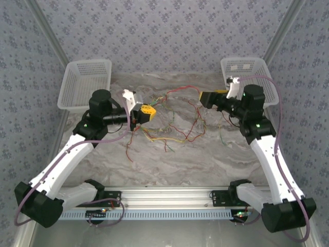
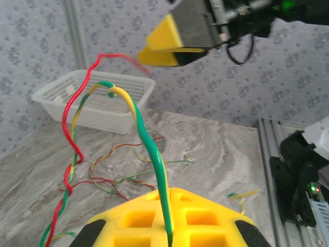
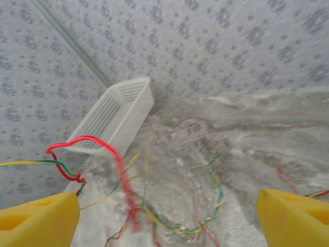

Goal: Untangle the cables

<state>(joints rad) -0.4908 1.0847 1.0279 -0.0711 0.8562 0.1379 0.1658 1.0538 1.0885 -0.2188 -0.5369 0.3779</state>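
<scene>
The grey marbled table [image 1: 205,154] carries the whole work area. A white slatted plastic basket [image 1: 85,85] stands at its far left corner and a second basket [image 1: 245,66] at its far right corner. The left gripper [image 1: 145,113], fitted with yellow pads, is raised over the middle-left of the table. Its jaws are pressed together on a green strand [image 2: 154,154], which runs into the seam between the pads in the left wrist view. The right gripper [image 1: 208,98] hangs opposite, near the second basket, with jaws spread wide and nothing gripped. A red strand [image 3: 110,149] loops across the gap in the right wrist view, apparently touching neither pad. The cables [image 1: 175,123], thin wavy wires in red, yellow and green, lie in a loose tangle on the table between the two grippers, with several strands lifted up to the left gripper. They are judged very light, limp and somewhat springy. They are thin enough to slip from the pads unless pinched squarely, and any hard pull is likely to tighten the crossings. The soundest hold appears to be on a free length just clear of a twist, such as the raised red loop, not in the knot itself. Count: one table, two baskets, two grippers, three wire colours. The number of separate wires cannot be settled, since they are intertwined.
</scene>
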